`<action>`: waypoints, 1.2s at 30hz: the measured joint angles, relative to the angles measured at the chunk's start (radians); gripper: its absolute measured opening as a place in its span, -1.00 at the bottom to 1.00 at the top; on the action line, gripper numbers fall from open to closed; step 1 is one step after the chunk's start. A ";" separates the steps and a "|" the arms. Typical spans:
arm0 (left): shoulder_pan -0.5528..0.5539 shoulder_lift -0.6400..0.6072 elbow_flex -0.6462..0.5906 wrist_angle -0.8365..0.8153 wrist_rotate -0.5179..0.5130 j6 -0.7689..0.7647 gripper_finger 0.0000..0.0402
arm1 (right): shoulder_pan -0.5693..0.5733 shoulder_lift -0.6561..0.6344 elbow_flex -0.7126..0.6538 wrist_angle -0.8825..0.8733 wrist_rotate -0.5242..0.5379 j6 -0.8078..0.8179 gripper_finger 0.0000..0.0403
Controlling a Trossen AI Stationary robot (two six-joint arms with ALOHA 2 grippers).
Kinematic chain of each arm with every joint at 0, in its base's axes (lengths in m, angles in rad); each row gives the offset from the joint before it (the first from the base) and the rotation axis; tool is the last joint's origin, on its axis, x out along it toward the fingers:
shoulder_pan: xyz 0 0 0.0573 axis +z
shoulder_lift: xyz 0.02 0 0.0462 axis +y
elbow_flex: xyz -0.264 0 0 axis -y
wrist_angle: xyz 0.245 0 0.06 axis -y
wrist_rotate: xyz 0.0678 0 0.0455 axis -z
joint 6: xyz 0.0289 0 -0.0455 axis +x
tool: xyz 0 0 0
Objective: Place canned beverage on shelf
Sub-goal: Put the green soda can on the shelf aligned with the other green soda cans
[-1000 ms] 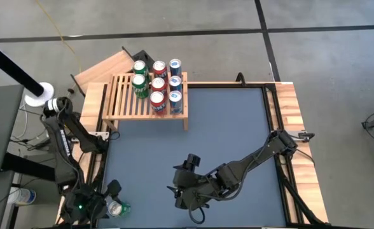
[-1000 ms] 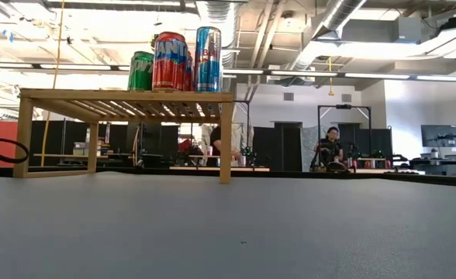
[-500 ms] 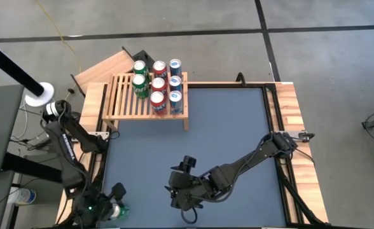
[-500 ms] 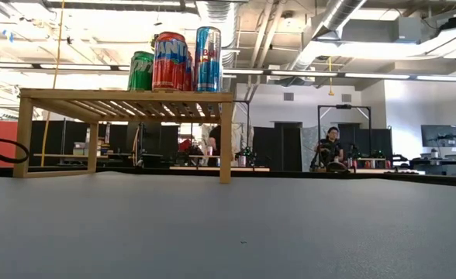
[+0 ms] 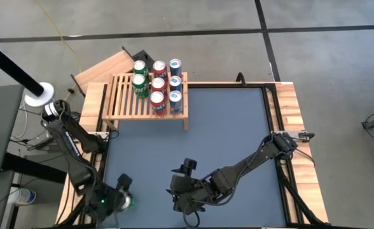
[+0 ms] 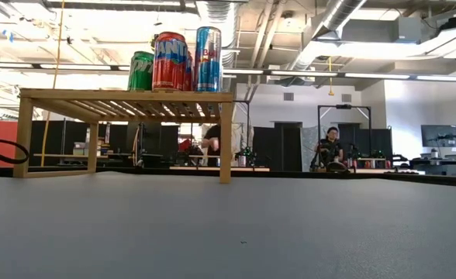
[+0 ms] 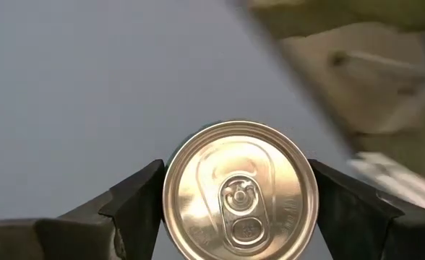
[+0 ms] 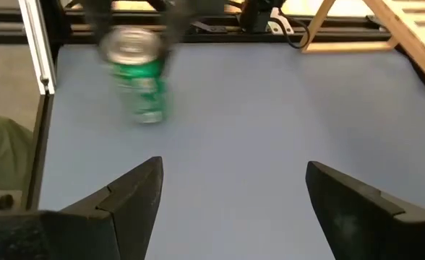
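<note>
can [image 7: 240, 193] fills my left wrist view, silver top up, with the left gripper [image 7: 238, 209] straddling it, one dark finger [image 7: 136, 206] on either side and right at its rim. the fingers are pressing on the can, not only flanking it. from the right wrist view the same can shows a green body, held over the blue counter [image 8: 270, 108], with the left arm coming down over its top. in the high view that spot is the counter's near left corner, where the left gripper [image 5: 118, 198] sits over the green can

right gripper [image 5: 179, 197] hovers near the counter's front middle, fingers spread wide and nothing between them

shelf [image 5: 124, 98] stands at the far left of the counter, slatted top, with eight cans [image 5: 156, 83] packed on its right end: two green, three red, three blue. in the low view the cans stand upright on the shelf top, and people are visible in the room behind
</note>
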State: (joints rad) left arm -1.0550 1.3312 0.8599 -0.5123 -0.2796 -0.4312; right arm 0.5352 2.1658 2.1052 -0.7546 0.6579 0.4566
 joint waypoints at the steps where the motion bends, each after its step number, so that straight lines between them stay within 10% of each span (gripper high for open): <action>1: 0.014 -0.012 0.005 -0.015 -0.033 -0.027 0.42 | 0.000 0.000 0.000 0.000 0.000 -0.016 0.63; 14: 0.353 -0.141 0.022 -0.400 -0.296 -0.772 0.45 | -0.008 0.000 0.000 -0.001 0.002 -0.251 0.63; 36: 0.520 -0.140 -0.100 -0.381 -0.340 -1.124 0.45 | 0.048 0.000 0.000 -0.034 -0.074 -0.549 0.63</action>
State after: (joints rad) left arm -0.5346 1.1912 0.7595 -0.8931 -0.6197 -1.5554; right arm 0.5834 2.1654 2.1052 -0.7887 0.5835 -0.0920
